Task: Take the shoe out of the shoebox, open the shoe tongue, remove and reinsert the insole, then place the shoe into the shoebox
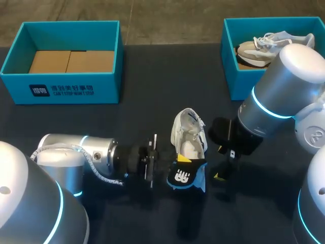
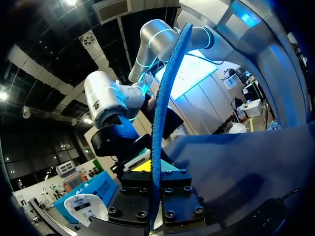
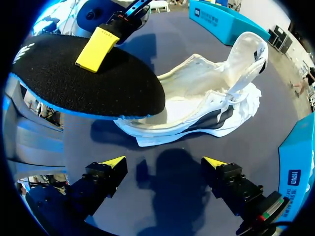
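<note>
My left gripper (image 1: 177,162) is clamped on the black insole (image 1: 187,178), which has a blue underside and a white logo on top; it sits at the heel end of the white shoe (image 1: 189,133); the shoe is on the table (image 1: 152,76), tongue open, small label inside; my right gripper (image 3: 165,162) is spread wide, holding nothing, just beside the shoe; blue shoebox (image 1: 61,91) far left, white print on front.

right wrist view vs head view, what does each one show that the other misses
Only the right wrist view: the small label inside the white shoe. Only the head view: a second shoe in the right shoebox, and the cardboard floor of the left shoebox. Both: the white shoe on the table and the black insole held by the left hand.
</note>
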